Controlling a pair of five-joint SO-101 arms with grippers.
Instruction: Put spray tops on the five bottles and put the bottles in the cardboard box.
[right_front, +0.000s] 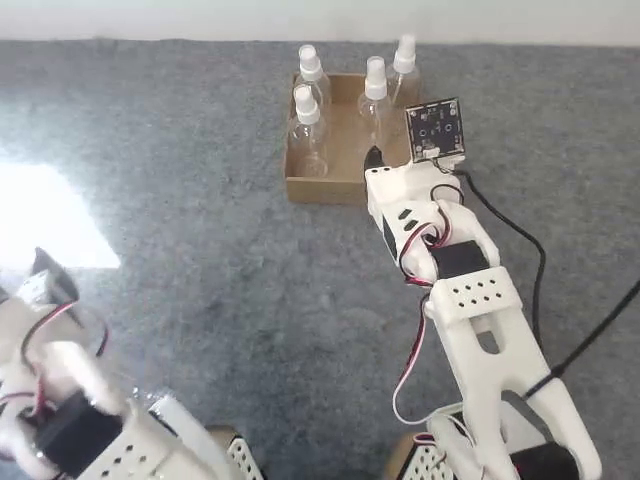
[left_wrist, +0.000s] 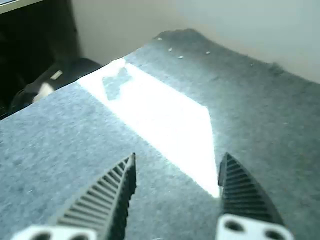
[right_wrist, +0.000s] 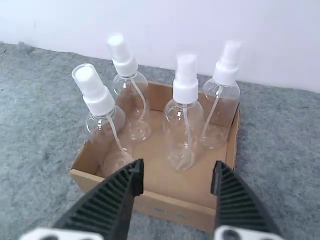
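The right tool (right_wrist: 178, 167) hangs spread and empty just short of the cardboard box (right_wrist: 150, 202). Beyond its tips four bottles (right_wrist: 185, 115) stand upright inside, spray tops (right_wrist: 186, 85) on. The left tool (left_wrist: 178, 160), also spread and empty, has grey worktop (left_wrist: 260, 100) beneath it. Four bottles look done, and no fifth is in view.

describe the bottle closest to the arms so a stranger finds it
Find the cardboard box at the grey mat's far side. Inside, on the left, the front bottle stands ahead of a back bottle and nearest the box's front wall.
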